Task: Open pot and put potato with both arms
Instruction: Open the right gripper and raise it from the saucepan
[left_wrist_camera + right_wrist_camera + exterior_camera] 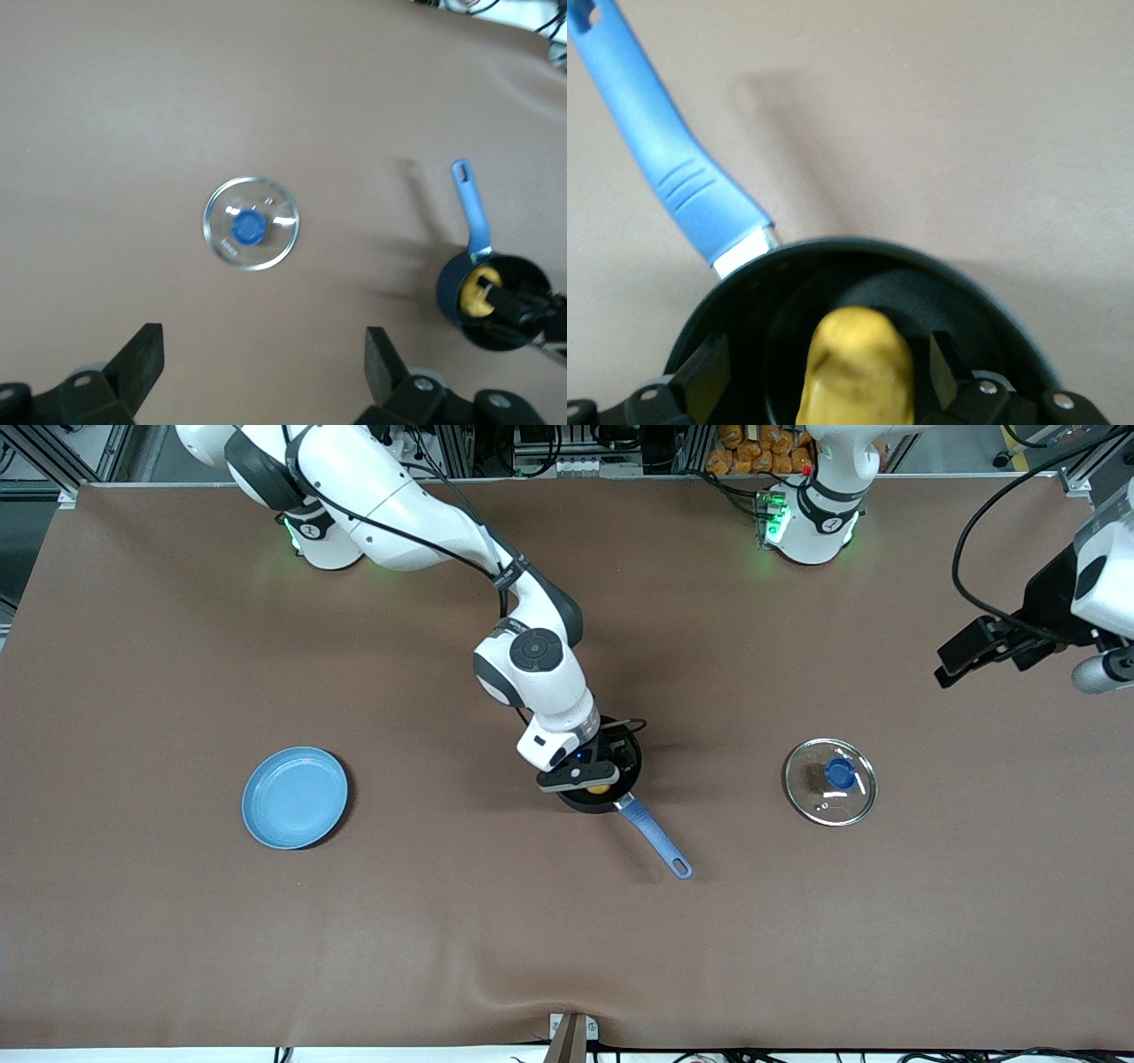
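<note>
The black pot (pixel 580 801) with its long blue handle (pixel 654 840) stands uncovered at the table's middle. The yellow potato (pixel 599 787) lies inside it, seen up close in the right wrist view (pixel 859 372). My right gripper (pixel 595 775) is down in the pot, open, with its fingers (pixel 709 367) on either side of the potato and gaps between them and it. The glass lid (pixel 830 781) with its blue knob lies flat on the table toward the left arm's end. My left gripper (pixel 952 666) hangs high, open and empty, with the lid (pixel 252 223) and the pot (pixel 450 290) in its view.
A flat light-blue plate (pixel 295 797) lies toward the right arm's end of the table. The brown table cover (pixel 567 939) has a small ridge near the front edge, by a bracket (pixel 571 1036).
</note>
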{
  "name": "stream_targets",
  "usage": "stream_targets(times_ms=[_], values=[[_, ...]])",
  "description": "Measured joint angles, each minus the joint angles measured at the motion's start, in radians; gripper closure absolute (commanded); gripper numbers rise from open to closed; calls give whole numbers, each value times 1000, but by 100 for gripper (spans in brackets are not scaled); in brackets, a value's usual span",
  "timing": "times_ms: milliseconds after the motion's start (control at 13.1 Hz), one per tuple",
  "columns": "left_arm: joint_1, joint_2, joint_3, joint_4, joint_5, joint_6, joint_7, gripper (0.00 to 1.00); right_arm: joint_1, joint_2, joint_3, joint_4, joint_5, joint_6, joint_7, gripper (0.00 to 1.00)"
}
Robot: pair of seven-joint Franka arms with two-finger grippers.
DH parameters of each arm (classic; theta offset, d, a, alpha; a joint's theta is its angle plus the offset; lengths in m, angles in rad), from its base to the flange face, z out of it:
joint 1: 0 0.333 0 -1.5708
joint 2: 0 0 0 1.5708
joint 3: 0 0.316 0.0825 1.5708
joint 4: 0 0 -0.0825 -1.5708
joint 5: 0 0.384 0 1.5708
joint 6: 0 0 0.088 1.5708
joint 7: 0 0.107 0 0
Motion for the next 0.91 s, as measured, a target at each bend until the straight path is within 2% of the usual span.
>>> stream_targets(times_ms=[152, 304, 533, 761, 913], values=[[-86, -11, 123, 0, -28, -37, 66, 0, -7, -6, 1, 6, 0, -22, 0, 0], [-101, -16, 170, -3, -39, -50, 114, 0, -10, -16, 4, 13, 0, -57, -1, 0], [-111, -21, 193, -20, -39, -52, 136, 0, -49, -60, 48, 25, 0, -170, -16, 0], [-120, -33, 193, -25, -39, -52, 136, 0, -147, -149, 127, 33, 0, -371, -64, 0], [-120, -35, 193, -27, -39, -52, 136, 0, -204, -216, 150, 34, 0, -503, -87, 0]])
